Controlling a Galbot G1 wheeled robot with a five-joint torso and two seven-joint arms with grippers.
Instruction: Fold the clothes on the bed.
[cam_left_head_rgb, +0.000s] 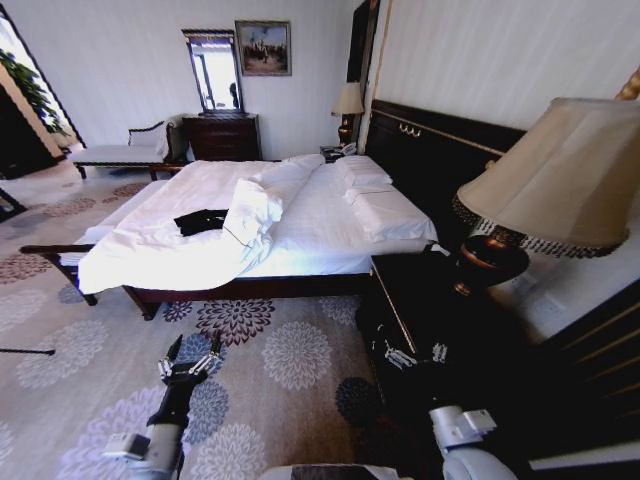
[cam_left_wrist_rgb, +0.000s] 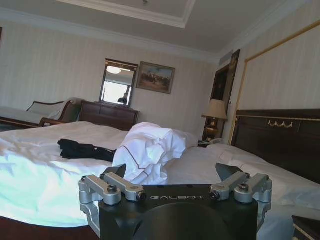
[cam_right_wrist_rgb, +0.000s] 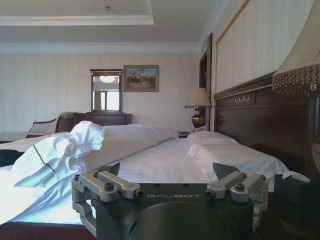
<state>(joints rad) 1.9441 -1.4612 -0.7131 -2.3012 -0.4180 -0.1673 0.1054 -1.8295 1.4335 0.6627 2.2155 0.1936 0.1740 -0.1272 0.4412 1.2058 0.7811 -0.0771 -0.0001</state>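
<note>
Clothes lie crumpled on bed; both "GALBOT" hands, left and right, released.

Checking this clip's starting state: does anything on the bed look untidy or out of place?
Yes. The white duvet is thrown back and bunched into a ridge across the bed, one corner hanging over the near side. The black T-shirt lies crumpled and unfolded beside it. Both hands, left and right, hang apart from the bed.
</note>
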